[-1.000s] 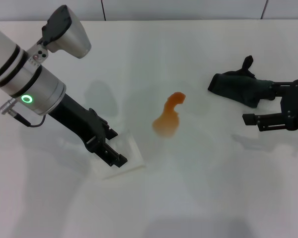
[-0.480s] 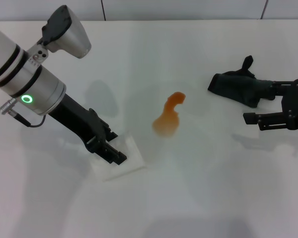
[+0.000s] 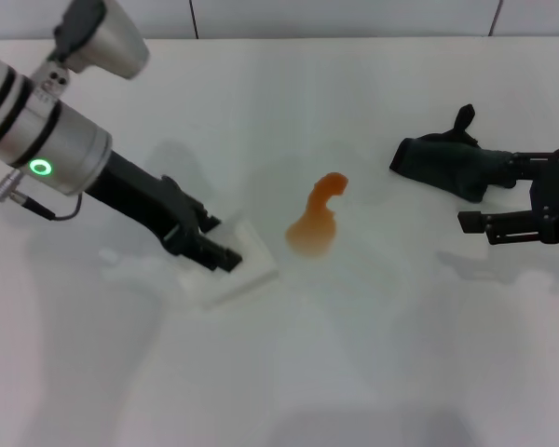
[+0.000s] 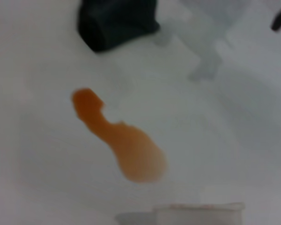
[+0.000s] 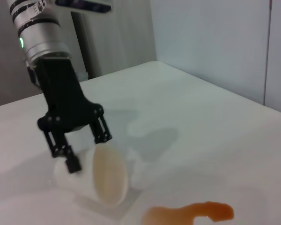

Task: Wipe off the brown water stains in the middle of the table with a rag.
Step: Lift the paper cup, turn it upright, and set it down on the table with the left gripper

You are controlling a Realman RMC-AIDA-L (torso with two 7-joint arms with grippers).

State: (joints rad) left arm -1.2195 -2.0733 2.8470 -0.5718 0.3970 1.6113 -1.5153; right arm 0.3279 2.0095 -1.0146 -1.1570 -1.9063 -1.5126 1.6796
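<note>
Translucent orange-brown water stains (image 3: 314,223) seen mid glossy white table (image 3: 354,372), unwiped. Crumpled dark black-green rag (image 3: 447,163) lain well right of stains, just beside right gripper (image 3: 514,194), fingers spread wide, nothing held. White cup (image 3: 231,270) tipped on side, clamped by left gripper (image 3: 211,244); no contents seen inside.

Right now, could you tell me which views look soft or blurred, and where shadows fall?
Left wrist view: soft throughout, the brown water stains and the rag blur-edged. Head view: left arm and cup blurred, the rest sharp; a faint grey shadow on the table behind the left end effector. Right wrist view: the white cup slightly blurred.
</note>
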